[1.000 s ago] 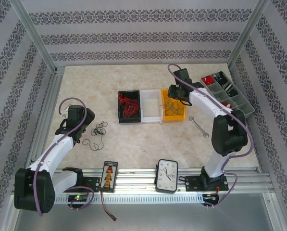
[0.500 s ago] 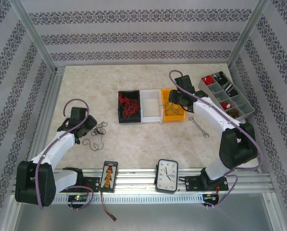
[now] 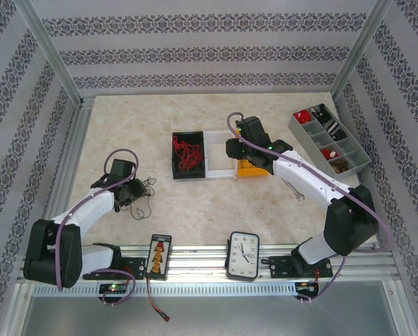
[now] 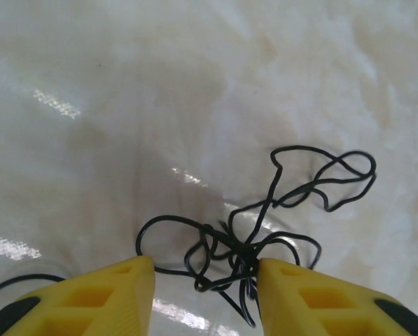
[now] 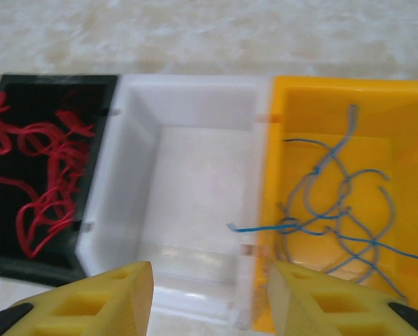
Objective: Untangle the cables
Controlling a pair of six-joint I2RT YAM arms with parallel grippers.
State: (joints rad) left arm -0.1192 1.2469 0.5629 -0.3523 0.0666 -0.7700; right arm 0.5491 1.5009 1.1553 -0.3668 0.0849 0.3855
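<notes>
Top external view: nearest, on the rail, lie one black tester with a red lead and one clock, face up. Beyond them are two arms. The left arm folds low from its base and its forearm runs up and right, putting the left gripper down at the table, right at the small bunch of black cables. In the left wrist view its yellow fingers stand partly apart on either side of the knot, which sits just beside the right-hand finger. I cannot tell whether it touches. The loops spread away across the marbled top, and nothing is clamped.

The right arm rises to a high elbow and stretches left over one wrench. The right gripper hangs above a row of three bins. Its jaws are partly apart and hold nothing.

The black bin holds the red cables. The white bin is in the middle. The yellow bin holds the blue cables, and one blue end pokes over the wall into the white bin.

Farthest right is one grey compartment tray.
</notes>
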